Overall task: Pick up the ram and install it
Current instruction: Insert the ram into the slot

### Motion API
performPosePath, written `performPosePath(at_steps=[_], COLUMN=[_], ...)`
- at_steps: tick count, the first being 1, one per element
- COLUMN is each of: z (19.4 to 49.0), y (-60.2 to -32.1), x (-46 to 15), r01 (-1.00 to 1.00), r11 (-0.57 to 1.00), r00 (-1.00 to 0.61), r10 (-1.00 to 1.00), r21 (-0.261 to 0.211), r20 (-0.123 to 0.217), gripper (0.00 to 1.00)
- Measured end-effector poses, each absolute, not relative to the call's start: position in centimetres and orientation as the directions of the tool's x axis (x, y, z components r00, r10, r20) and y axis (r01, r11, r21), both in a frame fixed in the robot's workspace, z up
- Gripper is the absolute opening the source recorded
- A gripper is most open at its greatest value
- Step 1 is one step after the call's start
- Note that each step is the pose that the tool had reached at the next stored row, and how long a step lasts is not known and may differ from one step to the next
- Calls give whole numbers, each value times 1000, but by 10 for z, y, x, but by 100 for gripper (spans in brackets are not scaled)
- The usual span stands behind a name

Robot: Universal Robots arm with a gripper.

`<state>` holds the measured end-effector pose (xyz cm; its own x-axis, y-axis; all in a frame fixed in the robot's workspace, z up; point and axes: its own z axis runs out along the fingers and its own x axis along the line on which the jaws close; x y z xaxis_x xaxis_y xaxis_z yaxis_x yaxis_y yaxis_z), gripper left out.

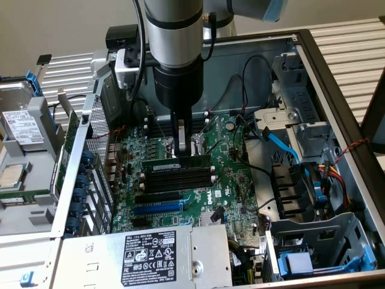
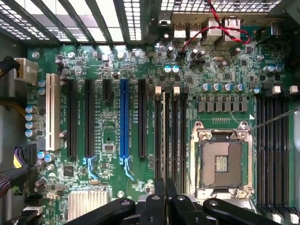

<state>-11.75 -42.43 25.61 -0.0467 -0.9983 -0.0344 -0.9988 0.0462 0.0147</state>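
Clamped on the ram [image 1: 176, 161], which stands on edge over the black memory slots [image 1: 178, 176] at 6 o'clock of the CPU socket [image 2: 221, 161], the tool [image 1: 180, 148] risks jamming it if misaligned or tilted.

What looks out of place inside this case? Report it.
Nothing looks spilled or broken. The ram, gripped by the hand, runs parallel to the black memory slots, not askew. One oddity: the CPU socket sits bare, with no cooler over it.
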Motion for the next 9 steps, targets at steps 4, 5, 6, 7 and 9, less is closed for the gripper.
performPosePath(at_steps=[4, 5, 6, 7, 9], z=[253, 253, 252, 251, 251], y=[-425, -425, -425, -425, -425], x=[-117, -117, -117, -117, -117], r01=[-999, -999, -999, -999, -999], r11=[44, 42, 41, 39, 35], r00=[-44, -43, -41, -40, -36], r10=[-998, -998, -999, -999, -999], r21=[15, 15, 15, 15, 15], r20=[-35, -34, -34, -34, -34], gripper=[12, 12, 12, 12, 12])
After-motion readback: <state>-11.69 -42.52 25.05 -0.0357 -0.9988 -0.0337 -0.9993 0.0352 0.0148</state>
